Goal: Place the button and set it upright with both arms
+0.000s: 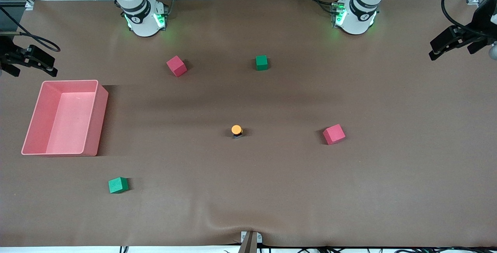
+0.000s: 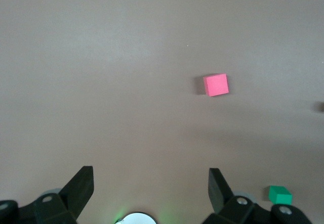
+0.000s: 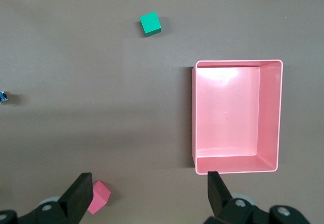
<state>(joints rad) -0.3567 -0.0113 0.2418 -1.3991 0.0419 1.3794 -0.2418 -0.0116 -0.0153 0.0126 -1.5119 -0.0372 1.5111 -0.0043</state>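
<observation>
Button [image 1: 237, 130] stood upright on its black body, orange cap up, near the middle of the brown table [image 1: 271, 191], a little toward six o'clock from the centre on the front view's clock face, with nothing touching it.

Sweeping from nine o'clock to three o'clock: the right gripper [image 3: 148, 178] hung in the air over the right arm's end of the table at about nine o'clock. Its jaws were spread wide and held nothing, and that arm waited. Under and beside it sat the pink bin [image 1: 64, 83], open side up and bare inside. The first green cube [image 1: 118, 185] lay at about seven o'clock, nearer the front camera than the bin. The first pink cube [image 1: 176, 66] lay at about eleven o'clock, close to the right arm's base [image 1: 144, 20]. The second green cube [image 1: 261, 62] lay at about twelve o'clock, well apart from the button. The second pink cube [image 1: 334, 134] lay at roughly four o'clock, level with the button and toward the left arm's end. The left gripper [image 2: 152, 173] hovered over the left arm's end at about two o'clock, with jaws equally wide and holding nothing. That arm was moving slowly.
</observation>
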